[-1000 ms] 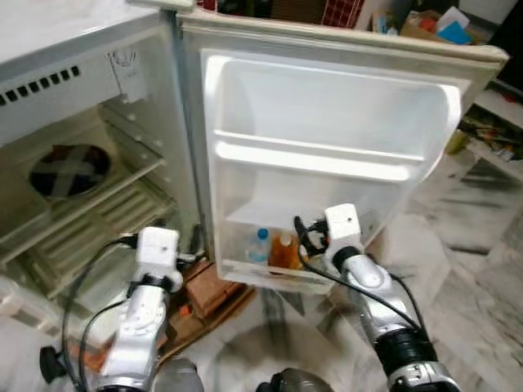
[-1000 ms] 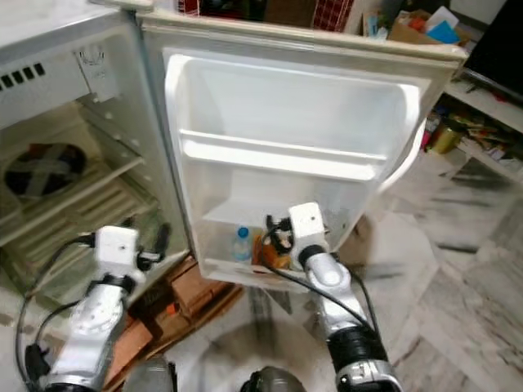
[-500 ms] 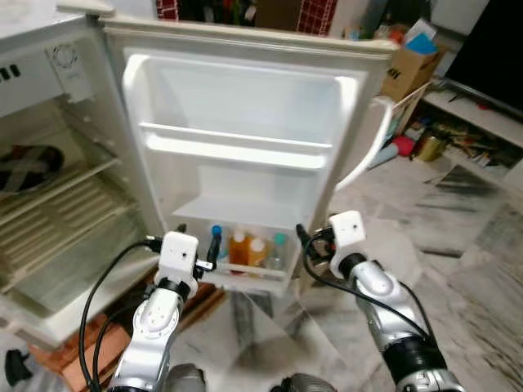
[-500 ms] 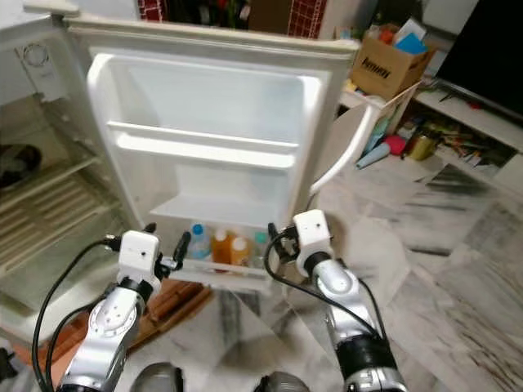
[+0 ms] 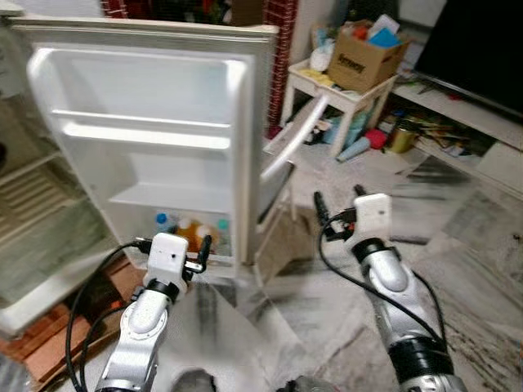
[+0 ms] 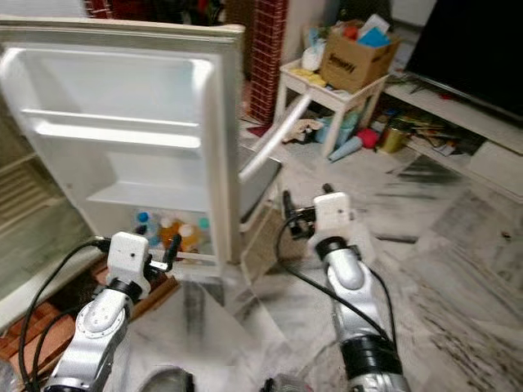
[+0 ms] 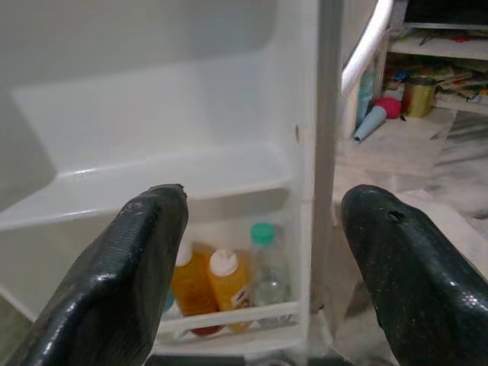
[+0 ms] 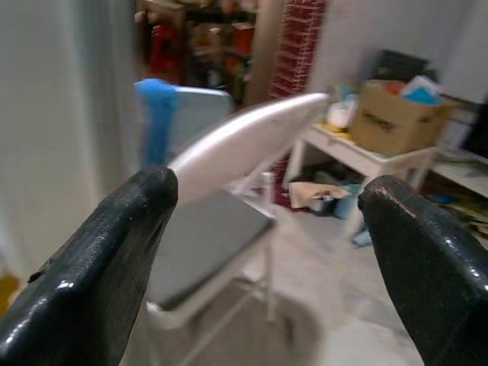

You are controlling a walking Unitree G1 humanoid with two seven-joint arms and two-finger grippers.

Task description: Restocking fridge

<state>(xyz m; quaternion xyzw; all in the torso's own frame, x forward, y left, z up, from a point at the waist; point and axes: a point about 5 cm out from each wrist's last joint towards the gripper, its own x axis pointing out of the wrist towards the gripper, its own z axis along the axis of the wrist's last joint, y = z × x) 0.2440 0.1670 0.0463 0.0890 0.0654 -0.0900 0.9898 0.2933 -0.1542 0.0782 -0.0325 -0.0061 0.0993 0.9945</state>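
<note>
Far left: fridge (image 5: 33,245) interior with ribbed shelves, standing open. Next, door (image 5: 147,147) swung wide, inner face to the camera, upper racks bare, lowest rack (image 7: 229,316) stocked with bottles (image 7: 217,286): two orange ones side by side, a clear green-capped one beside them, a blue cap at the end, all upright behind the rail, presumably put there because the rail stops tall things tipping when the door swings. Raised in front of that rack, left gripper (image 5: 176,245), fingers (image 7: 130,274) spread wide with nothing between them, aimed at the bottles but short of the rail; likely parked there after a delivery or ready for the next. Under the fridge, bricks (image 5: 41,351) propping the base.

Centre: door's free edge and a folding chair (image 8: 221,244) just beyond it, the chair's curved silver armrest jutting out into the room. Bare marble floor (image 5: 270,294) between the two arms, the widest free lane for stepping.

Right: right gripper (image 5: 337,212), fingers (image 8: 99,252) likewise well apart and empty, pointed toward the chair, held clear of the door edge. Behind, a small white table (image 5: 343,90) carrying a cardboard box (image 5: 364,57), clutter around its legs, then a low TV bench (image 5: 466,131). Room tight on that side; chair and its armrest the nearest snags for the right arm on any turn back to the rack
</note>
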